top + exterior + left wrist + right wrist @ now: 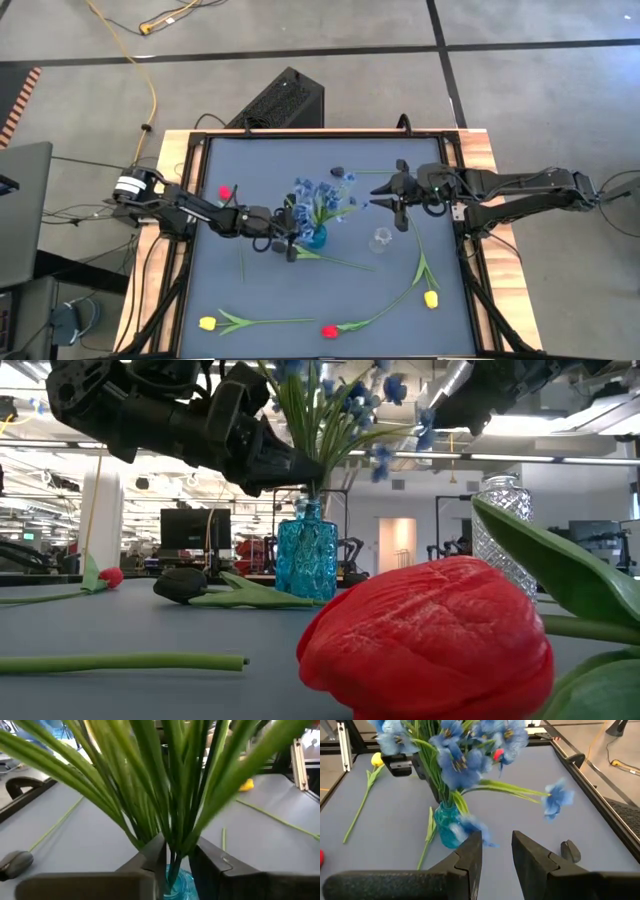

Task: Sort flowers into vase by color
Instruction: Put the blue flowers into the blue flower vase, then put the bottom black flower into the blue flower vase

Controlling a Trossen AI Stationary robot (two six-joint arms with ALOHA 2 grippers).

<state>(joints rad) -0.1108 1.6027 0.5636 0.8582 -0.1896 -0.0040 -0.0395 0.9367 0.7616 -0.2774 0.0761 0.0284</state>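
A bunch of blue flowers stands in a blue glass vase, which also shows in the low view. My left gripper is at the vase's left side, shut on the stems just above the vase neck. My right gripper hovers open and empty right of the bunch, facing the blossoms. A clear glass vase stands empty on the mat. Two yellow tulips, two red tulips and two dark buds lie flat on the mat. My left gripper holds the blue flowers by the bundle of green stems, just above the vase's mouth, pinched between the two fingers. It comes in about level from the table's left, fingers across the stems. The stems stand upright in the vase, which rests on the mat.
Long green stems and leaves lie across the mat's near half; a loose stem lies near the front. A raised frame edges the mat. A black box and cables sit beyond the far edge.
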